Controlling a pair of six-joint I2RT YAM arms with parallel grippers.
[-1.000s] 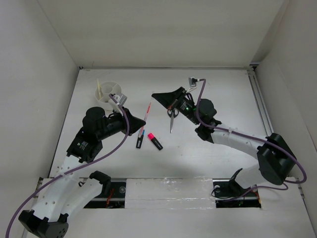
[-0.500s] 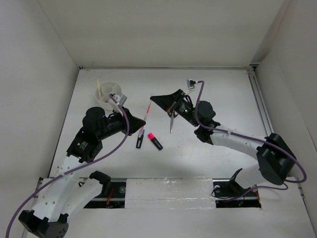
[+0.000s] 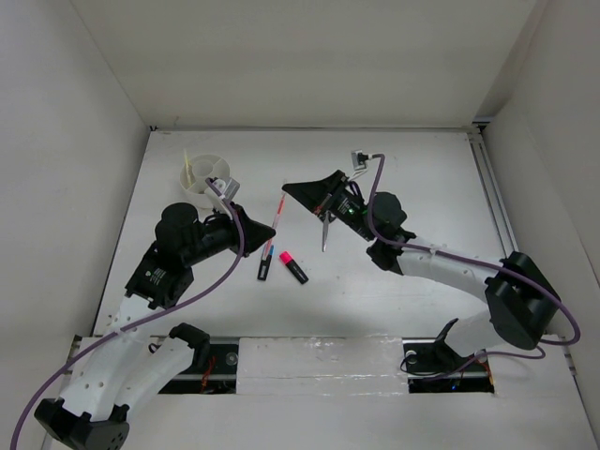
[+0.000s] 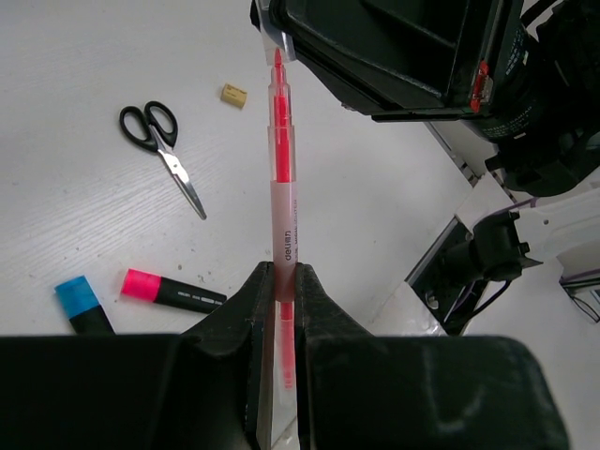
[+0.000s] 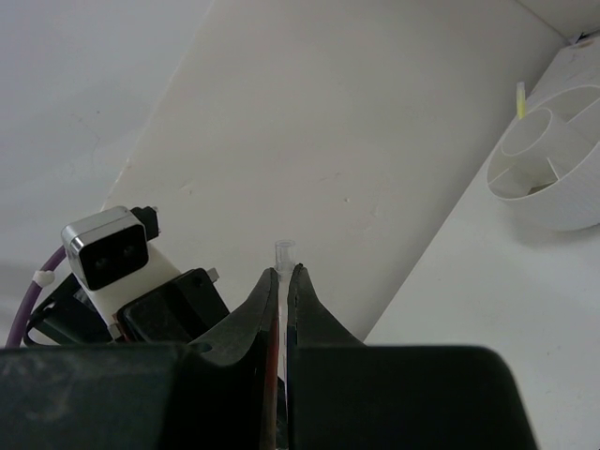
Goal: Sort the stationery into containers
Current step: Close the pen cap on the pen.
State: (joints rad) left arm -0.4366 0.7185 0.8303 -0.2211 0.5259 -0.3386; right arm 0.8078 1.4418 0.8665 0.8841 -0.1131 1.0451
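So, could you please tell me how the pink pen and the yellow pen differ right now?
The pink pen is red-pink; the yellow pen is pale yellow. The pink pen is clamped partway along by the left gripper and at one end by the right gripper, while the yellow pen stands in the white bowl with no gripper on it. Both are thin pens.

Bowl [image 3: 199, 184] at tabletop's far-left corner, second pen [image 3: 187, 166] standing in it. Pen [image 3: 277, 214] over centre, spanning left gripper [image 4: 284, 278] to right gripper [image 5: 284, 275]. Scissors [image 4: 170, 156] right of it. Highlighters [image 3: 267, 265] nearer, side by side.
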